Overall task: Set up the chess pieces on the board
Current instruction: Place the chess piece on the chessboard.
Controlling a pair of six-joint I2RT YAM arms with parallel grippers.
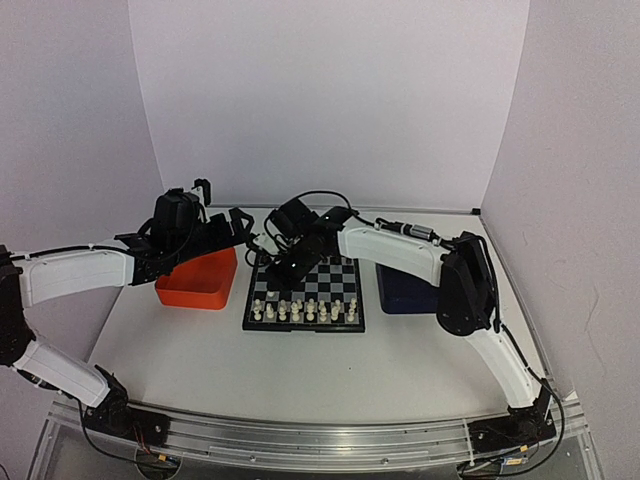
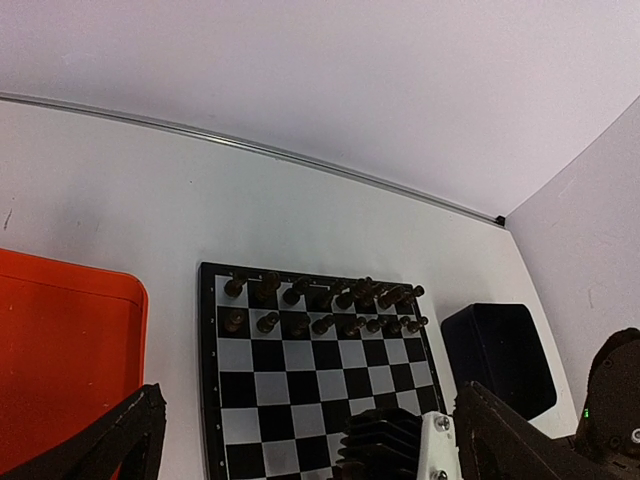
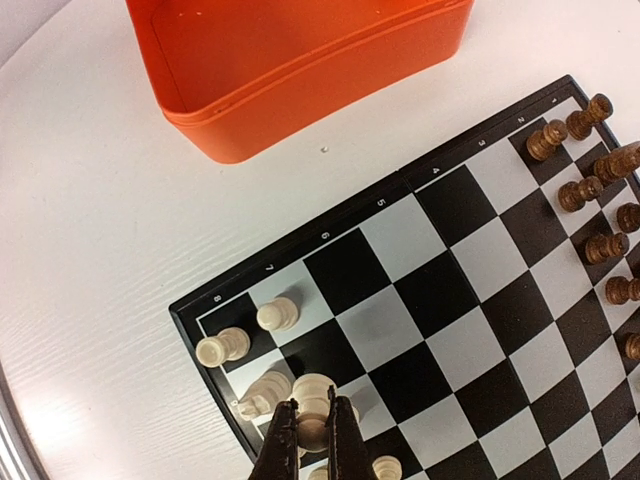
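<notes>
**White ranks nearly filled**

The small black-and-grey checkered chessboard (image 1: 340, 276) carries two near rows of cream-white plastic chessmen (image 1: 305, 312), so I judge little remains. My right gripper (image 3: 312, 440), low over the board's corner, is clamped on one cream-white chessman (image 3: 312, 395). My left gripper (image 1: 232, 226) hangs spread beside the orange plastic tray (image 1: 195, 288).

The white-shelled left arm (image 1: 75, 272) and white-shelled right arm (image 1: 395, 250) are jointed in black — thin black cables (image 1: 320, 193) are looped alongside, and silver screws (image 2: 437, 426) are set in.

Right gripper (image 3: 312, 445) pinched nearly closed; left gripper (image 2: 300, 450) seemingly spread wide.
</notes>
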